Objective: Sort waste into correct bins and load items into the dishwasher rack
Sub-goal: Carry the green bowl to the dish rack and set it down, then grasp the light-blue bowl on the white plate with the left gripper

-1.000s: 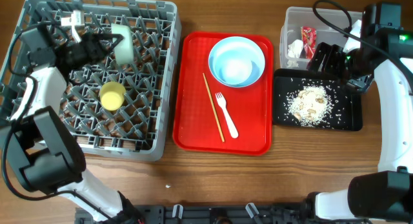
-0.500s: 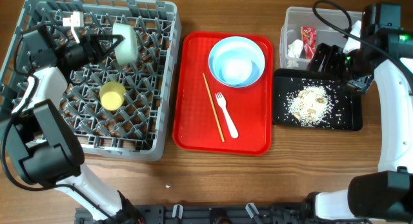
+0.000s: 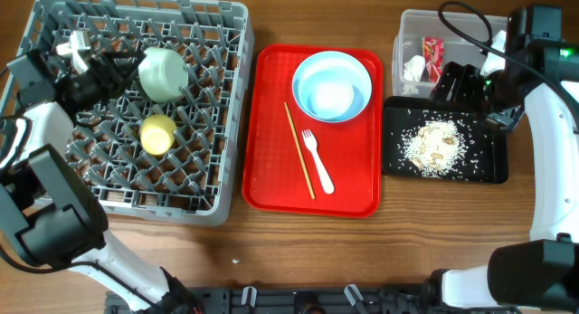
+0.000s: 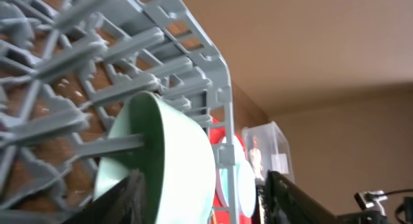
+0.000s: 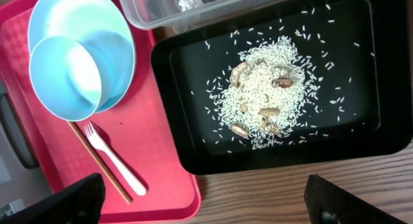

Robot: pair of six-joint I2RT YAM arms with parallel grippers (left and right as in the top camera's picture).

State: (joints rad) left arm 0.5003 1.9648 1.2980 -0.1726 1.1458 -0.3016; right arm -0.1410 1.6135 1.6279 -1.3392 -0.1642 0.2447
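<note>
Two pincers stand released. Beside the dishwasher rack (image 3: 217, 124), the red tray (image 3: 271, 174) carries the pale blue bowl (image 3: 327, 97), lying left of the right pincer (image 3: 457, 83), probably the nearer arm. The pale green small bowl (image 3: 163, 72) rests tipped among the pegs, just right of the left pincer (image 3: 125, 68).

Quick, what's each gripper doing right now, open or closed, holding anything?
Left gripper: open, fingers spread wide at the pale green small bowl, not clamping it.
Right gripper: open, holding nothing.
</note>
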